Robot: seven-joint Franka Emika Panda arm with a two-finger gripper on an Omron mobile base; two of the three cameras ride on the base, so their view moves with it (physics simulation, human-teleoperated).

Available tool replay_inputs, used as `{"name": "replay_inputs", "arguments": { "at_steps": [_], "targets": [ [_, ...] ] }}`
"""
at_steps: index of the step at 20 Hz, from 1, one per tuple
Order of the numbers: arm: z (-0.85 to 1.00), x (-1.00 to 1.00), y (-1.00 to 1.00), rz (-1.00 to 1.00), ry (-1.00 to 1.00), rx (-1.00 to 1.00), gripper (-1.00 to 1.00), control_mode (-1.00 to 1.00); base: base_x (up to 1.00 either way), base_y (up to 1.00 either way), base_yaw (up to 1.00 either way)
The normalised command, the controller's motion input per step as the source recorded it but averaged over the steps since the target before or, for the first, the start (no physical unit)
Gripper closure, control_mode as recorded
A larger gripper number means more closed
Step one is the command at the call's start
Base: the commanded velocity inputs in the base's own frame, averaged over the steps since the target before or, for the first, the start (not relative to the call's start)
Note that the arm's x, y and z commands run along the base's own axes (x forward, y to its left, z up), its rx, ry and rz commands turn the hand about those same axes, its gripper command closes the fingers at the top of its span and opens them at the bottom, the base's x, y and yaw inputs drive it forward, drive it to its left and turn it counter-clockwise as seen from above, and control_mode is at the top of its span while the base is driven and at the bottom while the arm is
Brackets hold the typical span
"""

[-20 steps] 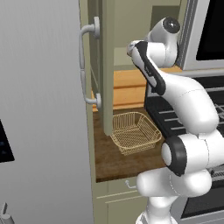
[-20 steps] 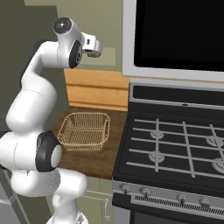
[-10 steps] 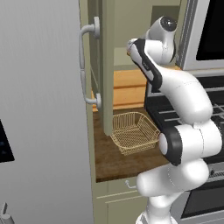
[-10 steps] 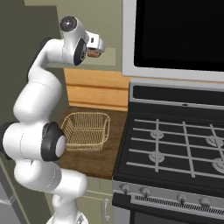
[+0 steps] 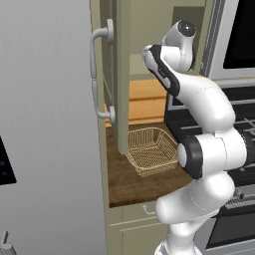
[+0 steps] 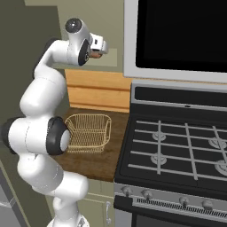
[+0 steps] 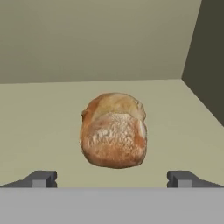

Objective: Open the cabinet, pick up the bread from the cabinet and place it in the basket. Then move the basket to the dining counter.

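Note:
The olive-green cabinet stands open, its door [image 5: 122, 74] swung out edge-on with the curved silver handle [image 5: 99, 74] facing left. On the cabinet shelf [image 7: 39, 122] lies the bread [image 7: 113, 130], a round tan-brown roll. My gripper [image 7: 111, 180] is open just short of it, one fingertip [image 7: 41, 178] on each side and the roll centred ahead of the gap. In the right base view the hand [image 6: 98, 46] reaches into the cabinet opening. The wire basket [image 5: 152, 149] [image 6: 88, 132] sits empty on the wood worktop below. The dining counter is out of view.
A black gas stove [image 6: 177, 150] adjoins the worktop on the right, with a microwave [image 6: 177, 35] above it. A tall grey fridge [image 5: 45, 149] stands left of the open door. The cabinet's right inner wall [image 7: 205, 65] is close to the bread.
The hand has edged a little further into the cabinet toward the bread and the upper arm has turned slightly. The jaws stay open; basket and door are unmoved.

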Motion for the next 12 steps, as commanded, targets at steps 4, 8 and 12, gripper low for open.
{"name": "replay_inputs", "arguments": {
  "at_steps": [4,8,12],
  "targets": [
    [-0.05,0.29,0.0,0.0,0.01,0.0,-1.0,-1.0,0.0,0.0,0.0],
    [0.0,0.33,0.0,0.0,0.02,0.0,-1.0,-1.0,0.0,0.0,0.0],
    [0.0,0.32,0.0,0.0,0.01,0.0,-1.0,-1.0,0.0,0.0,0.0]
  ]
}}
